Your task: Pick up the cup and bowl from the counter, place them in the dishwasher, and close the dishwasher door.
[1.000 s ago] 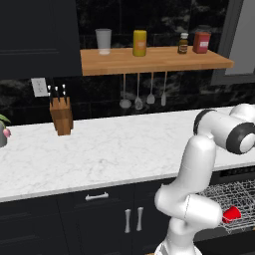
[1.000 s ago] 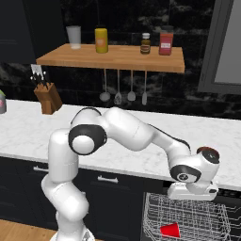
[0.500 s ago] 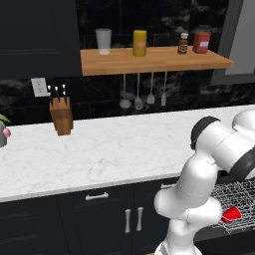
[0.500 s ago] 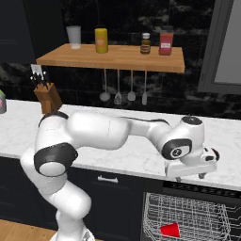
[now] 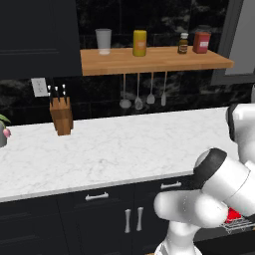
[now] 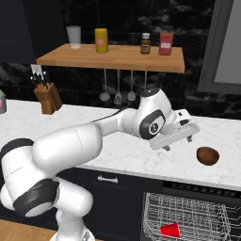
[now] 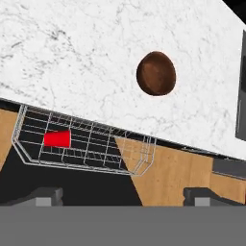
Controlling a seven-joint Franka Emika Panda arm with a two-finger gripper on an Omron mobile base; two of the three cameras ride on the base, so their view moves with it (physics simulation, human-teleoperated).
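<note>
Pincer (image 6: pixel 181 136) hangs above the tabletop (image 6: pixel 117 150), just beside the bowl (image 6: pixel 207 156), fingers spread wide, holding nothing. Bowl sits on the tabletop near its front edge. Cup (image 6: pixel 170 230) lies on its side in the dishwasher rack (image 6: pixel 188 216), below the bowl.

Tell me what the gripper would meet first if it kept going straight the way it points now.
Probably the white marble counter near the brown bowl; the open gripper hangs above it, though depth is unclear.
</note>
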